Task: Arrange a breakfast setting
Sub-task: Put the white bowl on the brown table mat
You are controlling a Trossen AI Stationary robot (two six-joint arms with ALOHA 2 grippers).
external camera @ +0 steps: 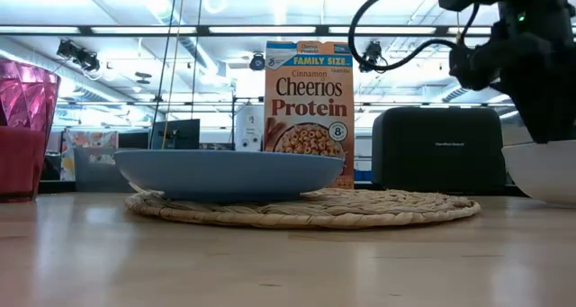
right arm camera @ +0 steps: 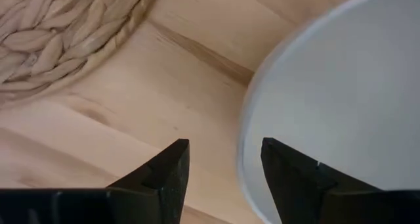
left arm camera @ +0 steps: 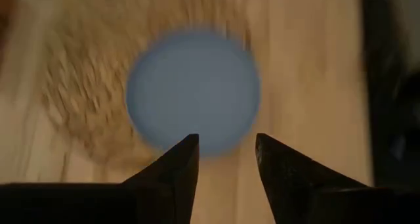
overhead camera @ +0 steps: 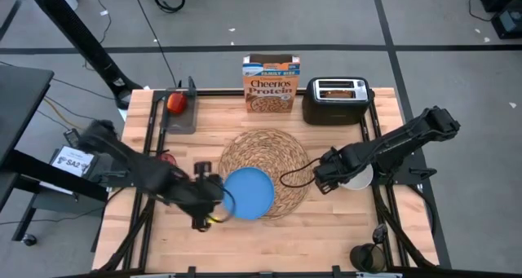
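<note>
The blue plate [overhead camera: 247, 192] lies on the near-left part of the round woven placemat [overhead camera: 269, 160], partly over its edge, and also shows in the low view [external camera: 229, 172]. My left gripper [overhead camera: 209, 199] is open just left of the plate [left arm camera: 193, 86], apart from it. The small white bowl [overhead camera: 357, 178] stands on the table right of the placemat. My right gripper [overhead camera: 326, 177] is open at the bowl's left rim [right arm camera: 246, 152]. The red apple [overhead camera: 175, 103] lies on a dark tray at the far left. The pink cup [external camera: 27, 118] stands at the left. The spoon does not show. My right gripper comes in from the table's right, pointing nearly straight down, at the bowl's left rim [right arm camera: 244, 175]. One finger [right arm camera: 292, 168] stands over the inside of the bowl and the other [right arm camera: 172, 166] outside it. I cannot tell whether they touch the rim. The bowl stands on the table.
The orange Cheerios box [overhead camera: 271, 85] and the black toaster [overhead camera: 338, 100] stand along the far edge behind the placemat. A dark tray [overhead camera: 179, 115] lies at the far left. Bare wood shows along the near edge [overhead camera: 269, 245].
</note>
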